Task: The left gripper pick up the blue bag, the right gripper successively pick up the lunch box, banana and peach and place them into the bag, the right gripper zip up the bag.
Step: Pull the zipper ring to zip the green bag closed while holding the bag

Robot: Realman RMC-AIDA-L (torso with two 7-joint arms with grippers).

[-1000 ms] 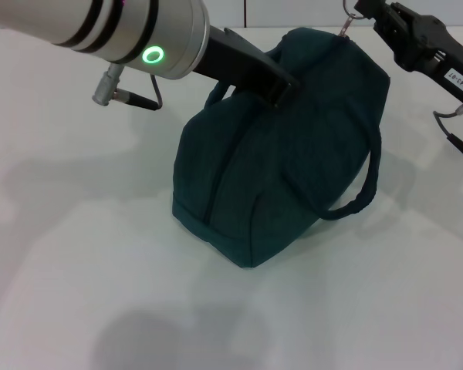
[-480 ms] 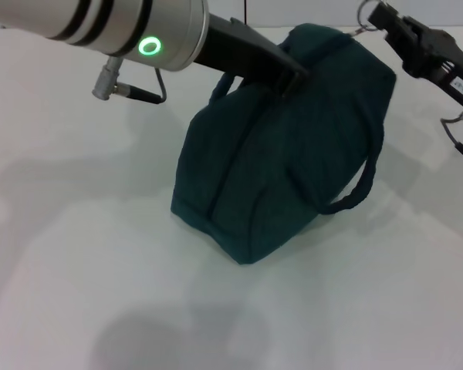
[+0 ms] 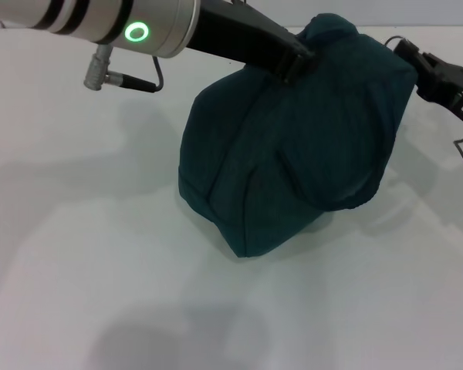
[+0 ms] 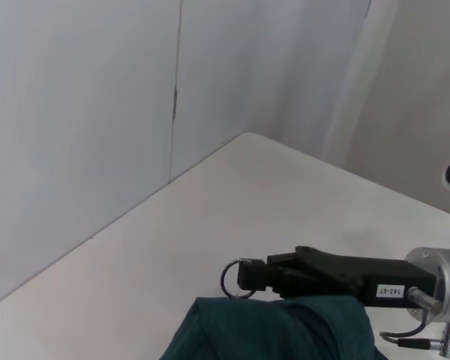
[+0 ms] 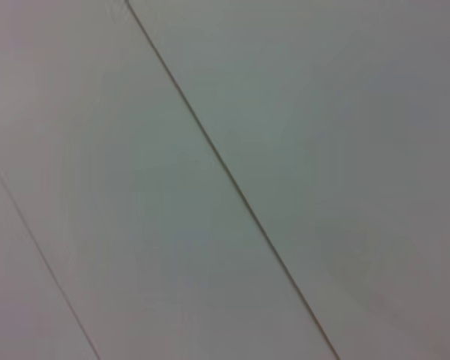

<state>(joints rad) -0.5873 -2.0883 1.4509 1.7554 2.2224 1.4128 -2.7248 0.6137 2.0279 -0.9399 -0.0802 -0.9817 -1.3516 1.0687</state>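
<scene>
Blue bag on the table at centre, left pincer at its top from the left, right pincer at its far right corner, ring pull beside it.

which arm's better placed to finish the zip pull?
Right. The right gripper is at the metal ring zip pull at the far top end of the blue bag. The left gripper is clamped on the bag's top, steadying it.

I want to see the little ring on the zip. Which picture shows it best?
The left wrist view: the ring shows whole, at the tip of the right gripper, just above the bag. In the head view it is small and less clear. The right wrist view shows only blank surfaces.
</scene>
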